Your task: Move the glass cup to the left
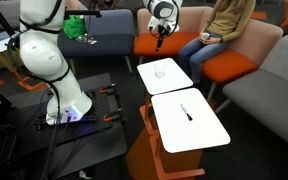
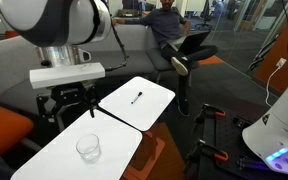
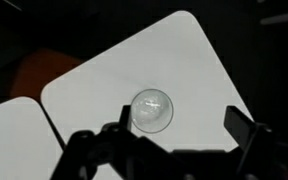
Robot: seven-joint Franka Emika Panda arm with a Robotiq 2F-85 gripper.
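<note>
Pincer (image 3: 174,135): Robotiq type, on a white arm (image 1: 44,50). Spread wide, pinching nothing. In the wrist view its two dark fingers (image 3: 246,130) stand well apart along the lower edge. In both exterior views it hangs in the air, fingertips down and clear of every surface ( (image 1: 161,42), (image 2: 72,108)).

Glass cup (image 3: 150,110): small, clear, round, upright with its mouth up. It stands below the pincer and is not touched by it. From the wrist it shows as a circle just ahead of the gap between the fingers, a little nearer one finger than the other. It also shows in both exterior views ( (image 1: 161,71), (image 2: 88,148)).

Counter (image 3: 184,50): white, with rounded corners. It lies directly beneath the pincer and carries only the glass cup, which sits towards its middle.

Second counter (image 1: 206,132): white, of like shape, just beside the first with a narrow gap between them. It lies off to one side of the pincer, not under it. One corner of it shows in the wrist view (image 3: 9,135).

Dark stick (image 1: 187,110): thin and pen-like, lying flat near the middle of the second counter, well apart from the pincer and the glass cup. An exterior view shows it too (image 2: 137,98).

Person (image 1: 222,22): seated on an orange chair (image 1: 229,65), beyond the counter and far from the pincer.
</note>
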